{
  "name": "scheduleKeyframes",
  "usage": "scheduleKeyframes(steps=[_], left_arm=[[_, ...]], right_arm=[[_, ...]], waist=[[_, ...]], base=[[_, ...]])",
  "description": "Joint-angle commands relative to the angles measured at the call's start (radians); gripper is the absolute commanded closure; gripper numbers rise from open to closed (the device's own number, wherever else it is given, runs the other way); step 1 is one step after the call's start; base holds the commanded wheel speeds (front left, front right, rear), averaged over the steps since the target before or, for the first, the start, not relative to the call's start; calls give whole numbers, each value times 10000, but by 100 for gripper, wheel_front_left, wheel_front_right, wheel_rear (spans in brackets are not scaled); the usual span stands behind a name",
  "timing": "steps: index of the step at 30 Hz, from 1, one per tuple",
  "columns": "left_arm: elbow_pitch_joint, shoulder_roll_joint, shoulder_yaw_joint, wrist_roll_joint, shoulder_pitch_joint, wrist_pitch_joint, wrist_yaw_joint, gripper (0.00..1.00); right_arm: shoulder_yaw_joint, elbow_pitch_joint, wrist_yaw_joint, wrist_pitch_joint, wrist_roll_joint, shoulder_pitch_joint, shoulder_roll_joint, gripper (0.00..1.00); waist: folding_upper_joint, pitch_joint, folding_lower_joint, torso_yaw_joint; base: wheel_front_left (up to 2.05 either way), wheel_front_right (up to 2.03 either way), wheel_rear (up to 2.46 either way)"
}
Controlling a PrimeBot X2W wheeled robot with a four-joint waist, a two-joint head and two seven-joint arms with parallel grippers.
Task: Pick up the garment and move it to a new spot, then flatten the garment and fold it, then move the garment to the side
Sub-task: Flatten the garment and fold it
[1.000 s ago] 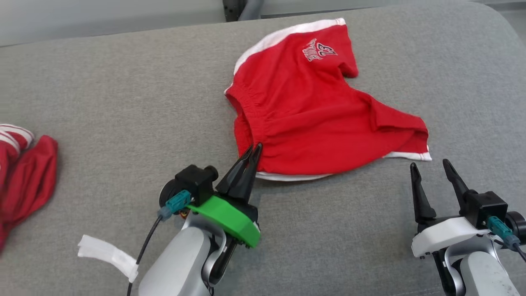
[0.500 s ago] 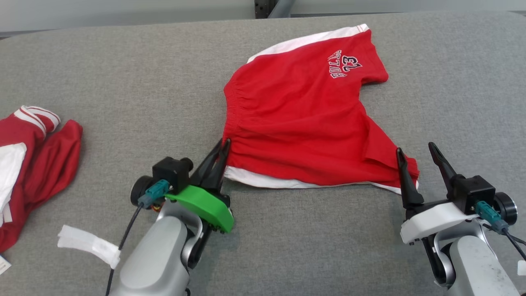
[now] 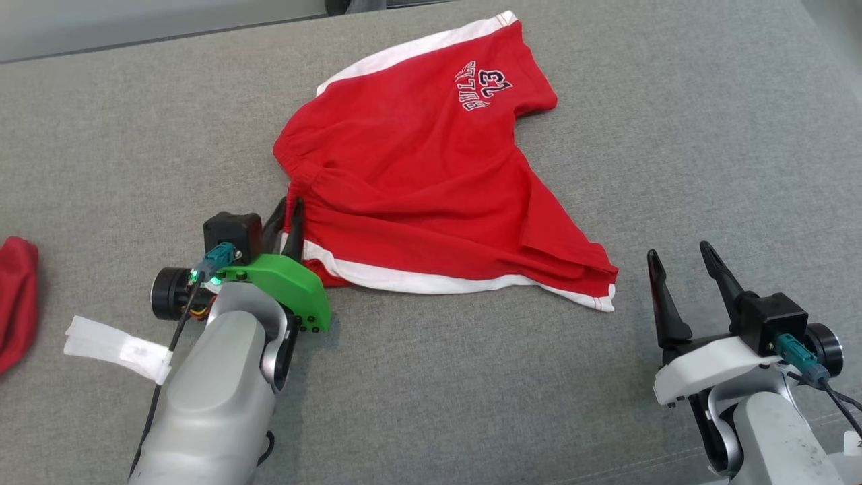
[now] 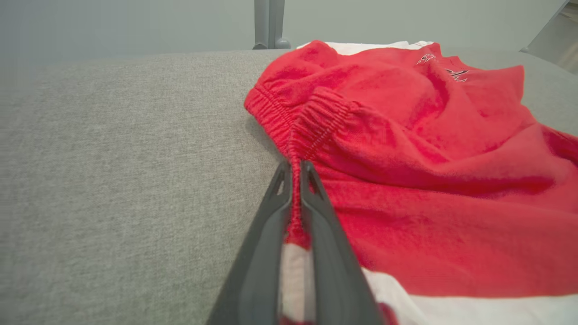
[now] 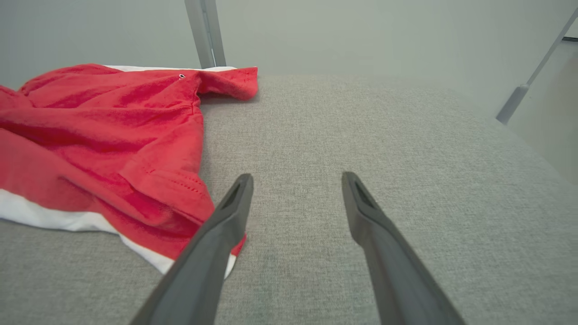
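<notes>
The red white-trimmed cotton shorts point(image 3: 417, 175) lie rumpled on the grey fabric surface point(image 3: 121, 135). The left gripper point(image 3: 291, 214) pinches their waistband corner point(image 4: 294, 194) between its fingers; the right gripper point(image 3: 678, 250) stands just beside the hem point(image 3: 586, 300), fingers spread.

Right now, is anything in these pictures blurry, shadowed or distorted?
Head view: soft even light, lettering on the shorts sharp. Left wrist view: the left pincer near the lens is blurred, far wall hazy. Right wrist view: the right pincer looks stretched by the wide lens.
</notes>
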Motion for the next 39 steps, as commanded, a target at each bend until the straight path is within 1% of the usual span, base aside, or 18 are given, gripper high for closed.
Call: scheduleKeyframes(steps=[1, 4, 7, 8, 9, 10, 13, 16, 19, 23, 26, 31, 36, 39], left_arm=[[-52, 114, 155, 173, 167, 1, 129, 0], [-661, 200, 490, 412, 733, 1, 256, 0], [-1479, 277, 787, 764, 1537, 1, 214, 0], [-1836, 317, 959, 817, 1868, 0, 233, 0], [-2574, 323, 1197, 1052, 2598, 1, 186, 0], [-2574, 323, 1197, 1052, 2598, 1, 186, 0], [-3787, 261, 1705, 1347, 3746, -2, 142, 0], [-4875, 151, 2112, 1604, 4916, 1, 0, 0], [-5598, 50, 2250, 1945, 5898, 4, -246, 0], [-6080, -8, 2511, 2155, 6752, 4, -319, 0], [-6302, -71, 2582, 2320, 7031, 4, -377, 0], [-6428, -109, 2548, 2467, 7007, 4, -407, 0], [-6542, -113, 2573, 2305, 6793, 4, -234, 0], [-6567, -115, 2558, 2250, 6717, 4, -216, 0]], right_arm=[[-66, -58, -12, -31, 35, 152, 6, 0], [-101, -130, -14, -31, 47, 304, 56, 0], [-70, -201, -12, -31, 102, 506, 76, 0], [-29, -220, -12, -31, 116, 579, 88, 0], [-29, -260, -14, -31, 142, 734, 99, 0], [-29, -260, -14, -31, 142, 734, 99, 0], [-28, -316, -12, -31, 160, 1000, 159, 0], [-30, -326, -12, -31, 181, 1293, 214, 0], [8, -281, -12, -31, 224, 1615, 290, 0], [65, -251, -12, -31, 235, 1881, 338, 0], [115, -218, -14, -31, 237, 2022, 368, 0], [89, -187, -12, -31, 212, 2011, 381, 0], [-56, -78, -12, -31, 147, 1909, 329, 0], [-143, 20, -12, -31, 113, 1877, 310, 0]], waist=[[0, -280, 0, 23], [0, -687, 0, 198], [0, -1142, 0, 423], [0, -1302, 0, 483], [0, -1585, 0, 611], [0, -1585, 0, 611], [0, -2006, 0, 773], [0, -2377, 0, 887], [0, -2674, 0, 983], [0, -2774, 0, 1056], [0, -2764, 0, 1106], [0, -2655, 0, 1136], [0, -2546, 0, 1142], [0, -2482, 0, 1144]], base=[[0, 0, 0], [0, 0, 0], [0, 0, 0], [0, 0, 0], [0, 0, 0], [0, 0, 0], [0, 0, 0], [0, 0, 0], [0, 0, 0], [0, 0, 0], [0, 0, 0], [0, 0, 0], [0, 0, 0], [0, 0, 0]])
